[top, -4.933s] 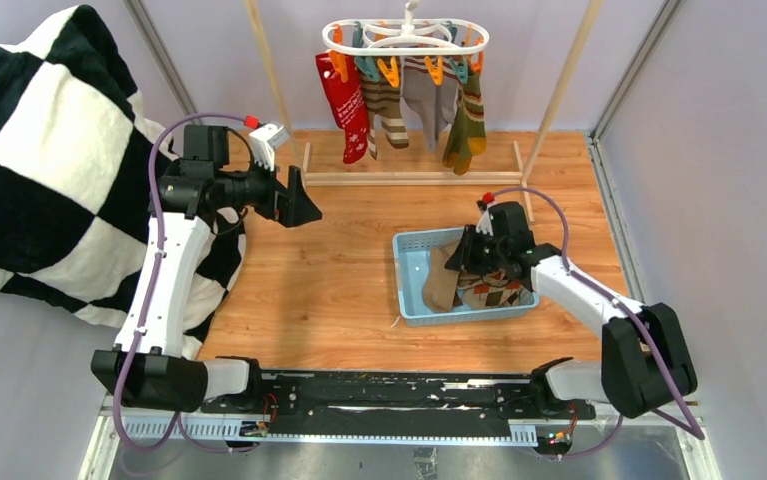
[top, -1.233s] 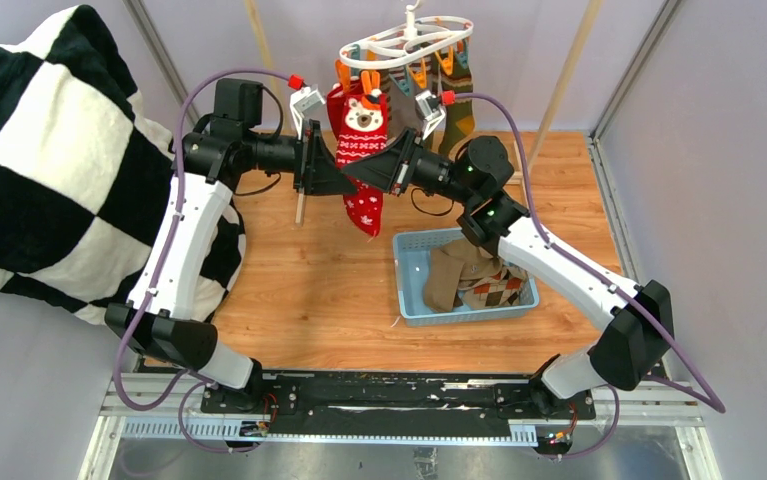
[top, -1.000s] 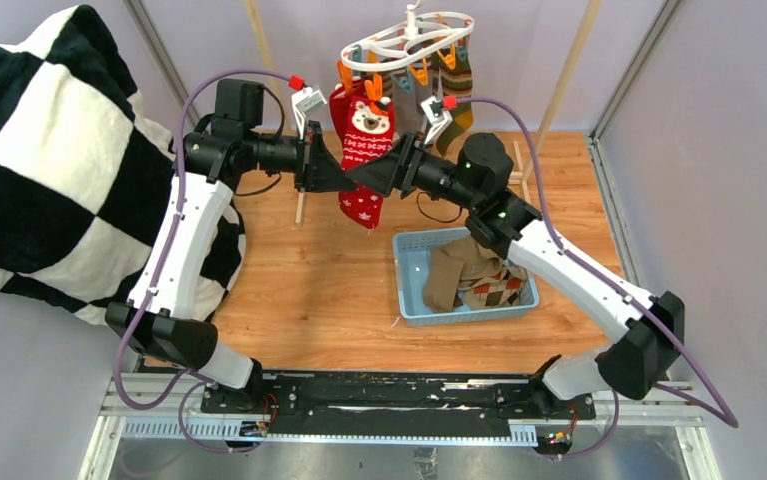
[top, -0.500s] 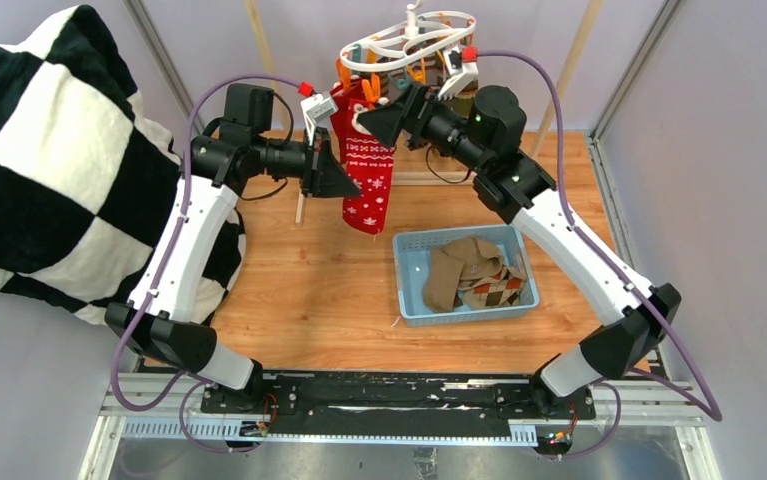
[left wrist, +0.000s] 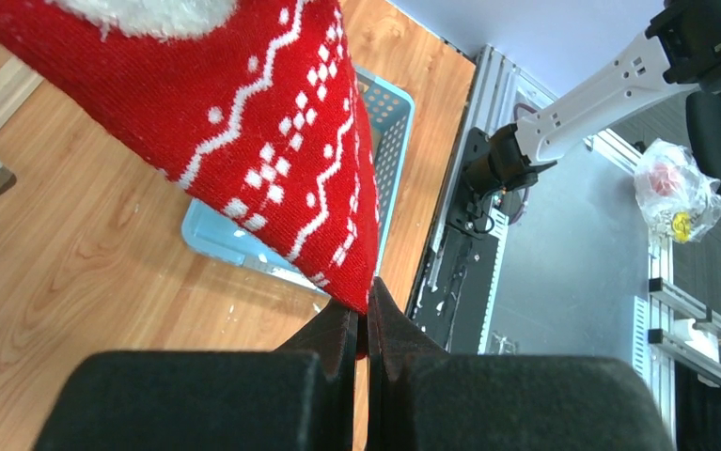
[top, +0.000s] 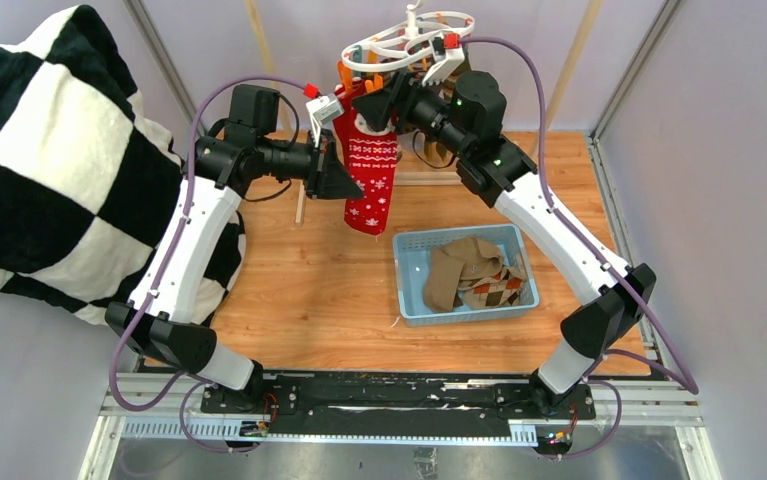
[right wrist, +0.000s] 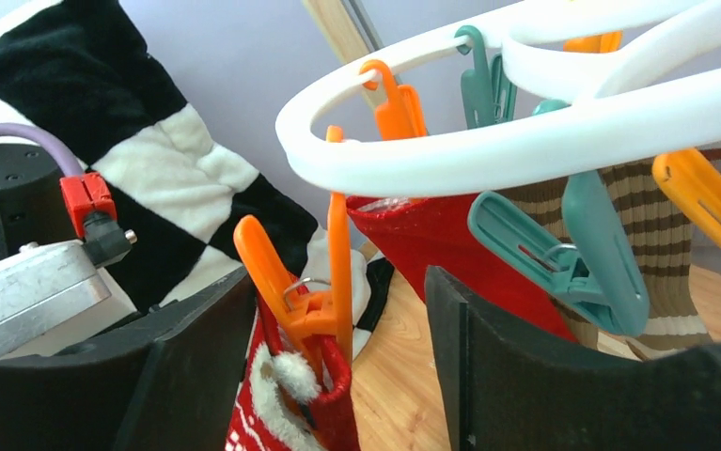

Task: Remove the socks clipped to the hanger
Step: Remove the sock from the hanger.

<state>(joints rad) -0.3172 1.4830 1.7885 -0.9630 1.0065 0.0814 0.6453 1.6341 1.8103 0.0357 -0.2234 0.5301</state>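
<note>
The soft red sock [left wrist: 272, 122] hung from the hanger [right wrist: 525, 141], edge pinched in the left fingers [left wrist: 328, 343]; the right fingers [right wrist: 196, 376] stood wide around its orange clip [right wrist: 311, 305], likely the place to squeeze.

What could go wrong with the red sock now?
1. The left pincer pinches only the thin edge of the red sock, so the sock might slip out.
2. The right pincer stands open around the orange clip. If it squeezes the wrong spot, the clip may not let go, and pulling could yank the tilted hanger.
</note>
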